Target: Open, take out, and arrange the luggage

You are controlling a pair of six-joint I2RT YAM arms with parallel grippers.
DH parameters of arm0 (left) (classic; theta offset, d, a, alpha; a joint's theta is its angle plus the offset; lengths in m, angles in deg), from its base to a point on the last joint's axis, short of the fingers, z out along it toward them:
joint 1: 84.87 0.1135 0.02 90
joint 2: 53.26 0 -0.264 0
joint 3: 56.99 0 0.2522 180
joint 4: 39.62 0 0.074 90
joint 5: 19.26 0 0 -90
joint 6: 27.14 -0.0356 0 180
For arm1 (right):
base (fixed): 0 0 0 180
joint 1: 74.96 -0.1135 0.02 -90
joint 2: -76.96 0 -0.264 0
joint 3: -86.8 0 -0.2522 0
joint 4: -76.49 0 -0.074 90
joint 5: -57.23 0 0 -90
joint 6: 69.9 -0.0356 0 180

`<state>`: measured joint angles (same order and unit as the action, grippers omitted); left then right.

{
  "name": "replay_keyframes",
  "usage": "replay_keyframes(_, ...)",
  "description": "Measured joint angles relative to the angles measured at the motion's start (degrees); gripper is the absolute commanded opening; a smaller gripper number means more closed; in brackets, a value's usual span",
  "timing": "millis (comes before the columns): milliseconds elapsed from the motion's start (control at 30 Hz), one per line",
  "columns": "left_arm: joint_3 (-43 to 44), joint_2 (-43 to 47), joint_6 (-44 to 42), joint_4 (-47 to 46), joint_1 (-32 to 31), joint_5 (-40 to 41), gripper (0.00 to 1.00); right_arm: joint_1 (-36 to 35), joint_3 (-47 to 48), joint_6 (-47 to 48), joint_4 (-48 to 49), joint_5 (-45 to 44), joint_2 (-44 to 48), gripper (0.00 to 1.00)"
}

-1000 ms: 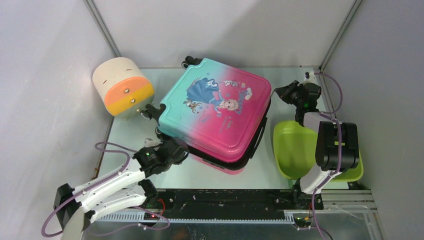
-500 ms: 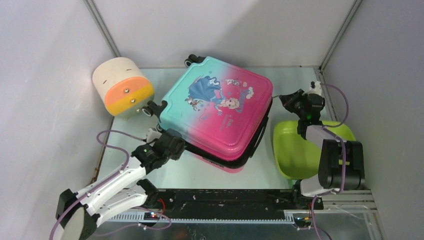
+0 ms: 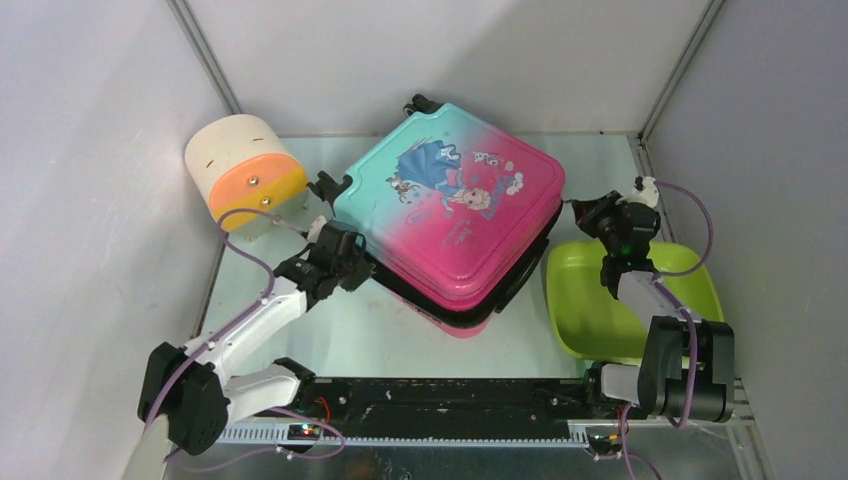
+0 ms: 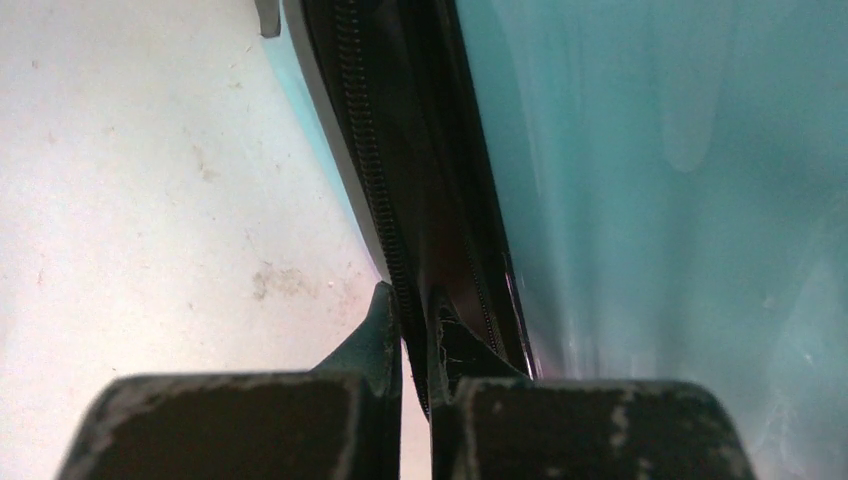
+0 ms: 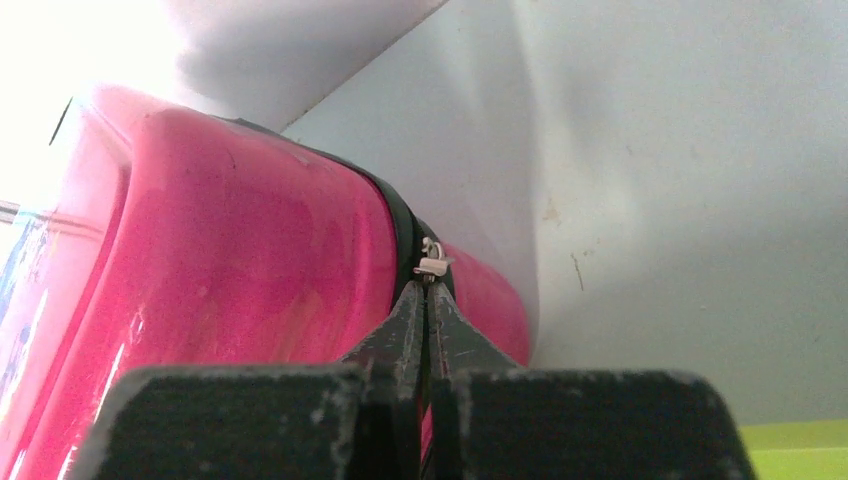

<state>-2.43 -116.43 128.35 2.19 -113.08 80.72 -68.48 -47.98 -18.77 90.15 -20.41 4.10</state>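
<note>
Left gripper (image 3: 350,266) sits at the suitcase's (image 3: 450,230) near-left corner, fingers pressed together with only a sliver between them. In the left wrist view the left gripper (image 4: 413,322) tips are right on the black zipper band (image 4: 365,180) that runs between the two shell halves, teal shell (image 4: 650,200) to one side. Can't tell if anything is actually pinched between them. Right gripper (image 3: 585,212) is at the suitcase's right corner, also closed tight. In the right wrist view the right gripper (image 5: 428,292) tips meet at the black seam of the pink shell (image 5: 250,280), and a small silver zipper pull (image 5: 432,263) sits just past the tips. Touching or nearly so; unclear whether its tab is caught. Suitcase lies flat on the pale table (image 3: 400,330), princess print up, turned diagonally, lid down on the base, teal half toward the far-left, pink half toward the near-right. Two black wheels show on its teal end, one (image 3: 328,187) at the left corner and one (image 3: 422,103) at the far corner. Cream-and-orange cylinder (image 3: 245,175) is on its side just left of the suitcase, close to the left wheel. Lime-green tub (image 3: 600,320) is just right of the suitcase's near-right edge, under the right arm; a strip of it (image 5: 800,440) shows in the right wrist view.
</note>
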Motion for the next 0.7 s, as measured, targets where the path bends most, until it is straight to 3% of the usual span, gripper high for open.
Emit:
replay_keyframes(233,-0.20,0.50,-9.79,-0.87,2.14,-2.36,0.00,3.56,2.40,1.07,3.50,1.33,-6.78,0.00)
replay_keyframes(400,-0.42,0.50,-12.94,-1.51,6.40,-5.38,0.00,5.31,8.15,1.60,6.10,4.04,-15.02,0.00)
replay_keyframes(633,-0.50,0.48,-16.31,-2.03,7.39,-5.92,0.00,5.77,15.65,1.70,8.81,8.83,-22.73,0.00)
replay_keyframes(667,-0.50,0.48,-16.63,-2.08,7.39,-5.95,0.00,5.77,16.37,1.49,8.13,9.31,-23.30,0.03)
replay_keyframes(700,-0.50,0.48,-17.09,-2.12,7.39,-6.01,0.00,5.77,17.29,1.03,6.25,9.75,-23.58,0.15)
